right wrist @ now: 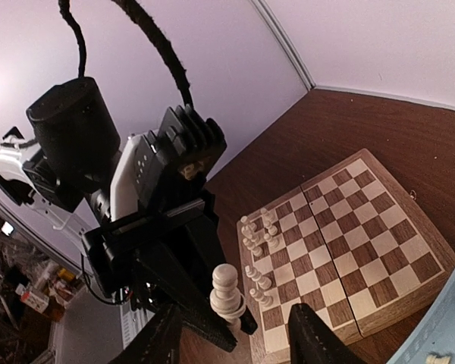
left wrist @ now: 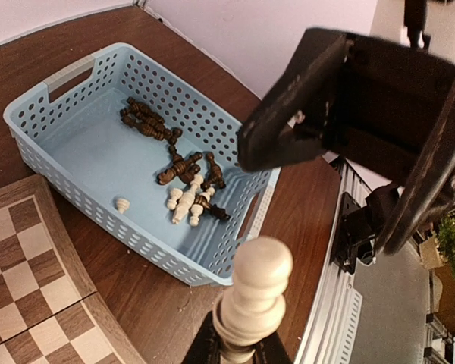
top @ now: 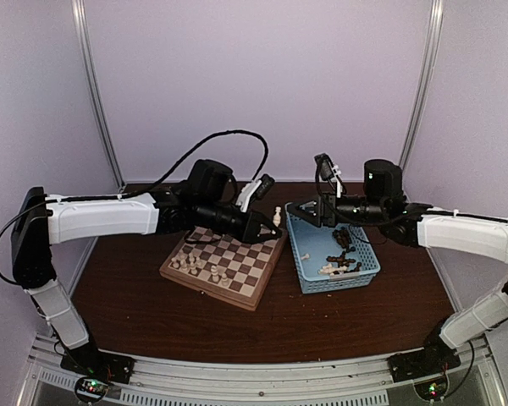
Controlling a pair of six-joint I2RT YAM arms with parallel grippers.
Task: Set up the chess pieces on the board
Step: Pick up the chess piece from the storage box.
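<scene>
My left gripper [top: 269, 225] is shut on the base of a cream-white chess piece [left wrist: 252, 299], holding it upright in the air between the board's far right corner and the basket. My right gripper [right wrist: 237, 337] is open, its fingers still short of that same piece [right wrist: 229, 292]. The board [top: 252, 283] lies below my left arm, with several cream-white pieces [right wrist: 258, 235] standing along its left part. More dark brown and cream pieces [left wrist: 178, 167] lie loose in the basket.
The light-blue perforated basket [top: 305, 266] sits right of the board on the dark wooden table. My right gripper [left wrist: 303, 129] looms close over the basket's far side in the left wrist view. Purple walls enclose the table.
</scene>
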